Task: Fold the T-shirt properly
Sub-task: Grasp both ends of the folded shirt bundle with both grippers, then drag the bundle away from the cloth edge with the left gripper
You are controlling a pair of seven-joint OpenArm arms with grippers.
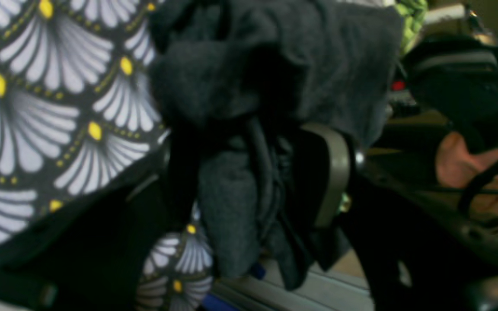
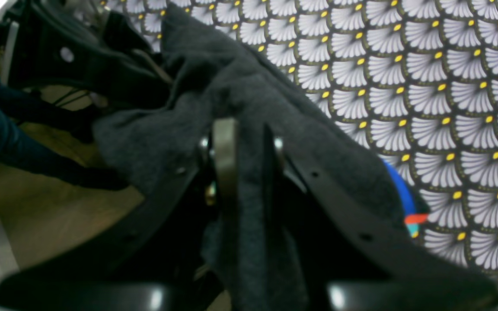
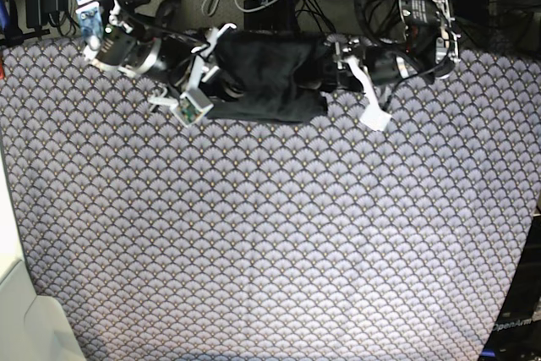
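Two grippers hold the T-shirt [image 3: 269,76] at the far edge of the table, one at each end of the dark bundle. In the base view the shirt is a wide, bunched band of charcoal fabric stretched between the arms, lying along the top border of the patterned cloth [image 3: 270,234], which covers the rest of the table. The right gripper [image 2: 244,149], on the left of that view, has its jaws drawn close together on a thick fold of the shirt: in its wrist view the grey knit runs up between the pale finger pad [image 2: 225,157] and the dark finger beside it, then spreads away over the cloth toward the other arm. The left gripper [image 1: 257,172] stands much wider, and its gap is packed with gathered fabric; a pale pad [image 1: 335,172] presses the right side of the wad, while the opposite finger is lost in the dark and the blur. More of the shirt piles above the fingers there, and a tail of it hangs below them. The scalloped cloth lies to the left of the wad. A blue object [image 2: 398,190] peeks from under the shirt's edge in the right wrist view.
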